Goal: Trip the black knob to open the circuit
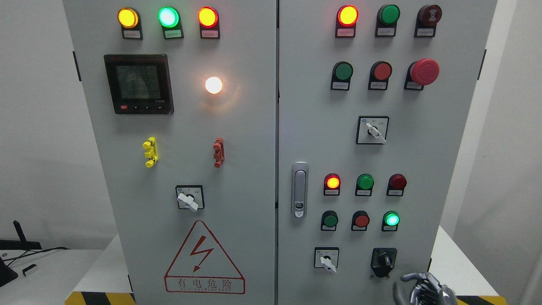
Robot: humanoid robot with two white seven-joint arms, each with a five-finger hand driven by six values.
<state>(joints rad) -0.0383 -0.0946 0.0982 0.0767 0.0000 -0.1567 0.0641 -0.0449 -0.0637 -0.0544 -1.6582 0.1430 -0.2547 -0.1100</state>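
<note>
The black knob [384,259] sits on a black base low on the right door of the grey electrical cabinet [271,127]. Its handle points up and slightly left. My right hand [421,290] shows at the bottom edge, just below and to the right of the knob, not touching it. Its grey fingers [408,278] are partly curled and hold nothing. My left hand is out of view.
A white selector switch [327,259] sits left of the black knob. Above are lit red [332,181] and green [391,219] lamps and push buttons. A door handle [299,189] is at mid cabinet. A red emergency stop [424,71] is at upper right.
</note>
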